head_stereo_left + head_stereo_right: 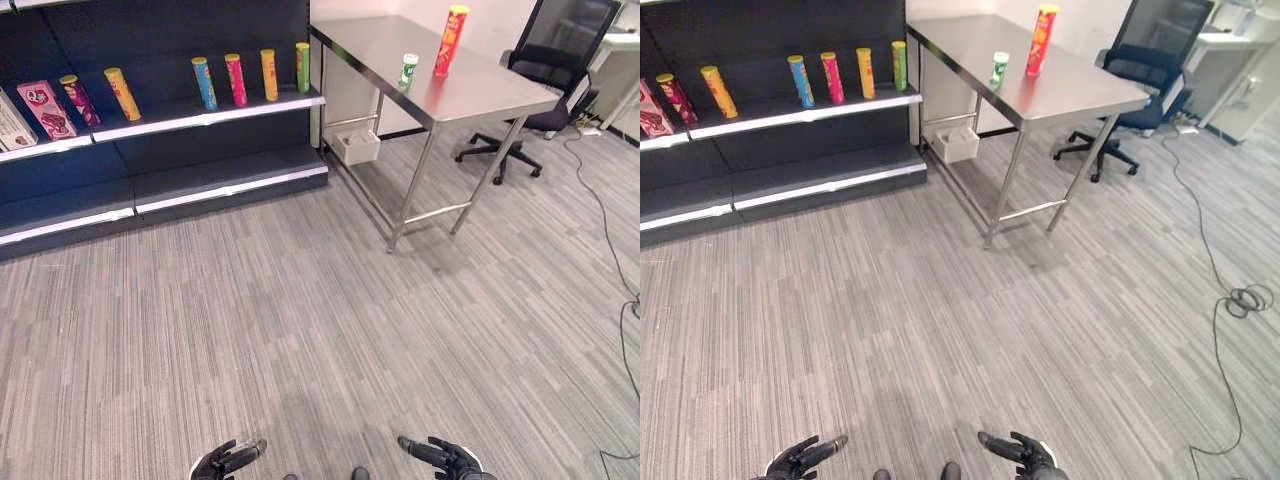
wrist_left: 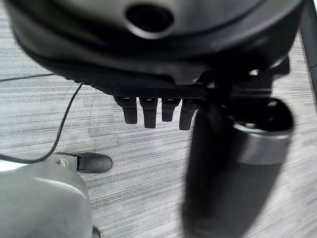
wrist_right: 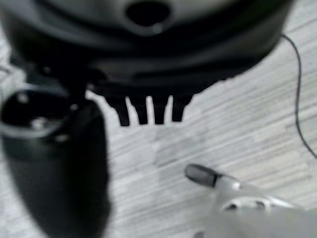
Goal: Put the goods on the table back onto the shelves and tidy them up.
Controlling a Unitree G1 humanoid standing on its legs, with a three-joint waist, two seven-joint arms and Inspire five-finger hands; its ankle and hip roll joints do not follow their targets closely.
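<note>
On the steel table [image 1: 470, 95] at the back right stand a tall red tube can [image 1: 450, 40] and a short green-and-white can [image 1: 408, 72]. The dark shelf unit [image 1: 150, 190] at the back left carries several upright tube cans, among them a blue can [image 1: 204, 83], a pink can [image 1: 235, 79], a yellow can [image 1: 269, 75] and a green can [image 1: 302, 67]. My left hand [image 1: 228, 461] and right hand [image 1: 440, 456] hang in front of my body, well above the floor, far from table and shelf. Both are open and hold nothing, fingers relaxed over the carpet [image 2: 148, 111] [image 3: 148, 109].
A pink box [image 1: 46, 109] and a purple can [image 1: 79, 99] stand on the shelf's left part. A black office chair [image 1: 545, 80] stands right of the table. A white box [image 1: 357, 146] sits under the table. Striped grey carpet [image 1: 300, 320] stretches between me and the furniture.
</note>
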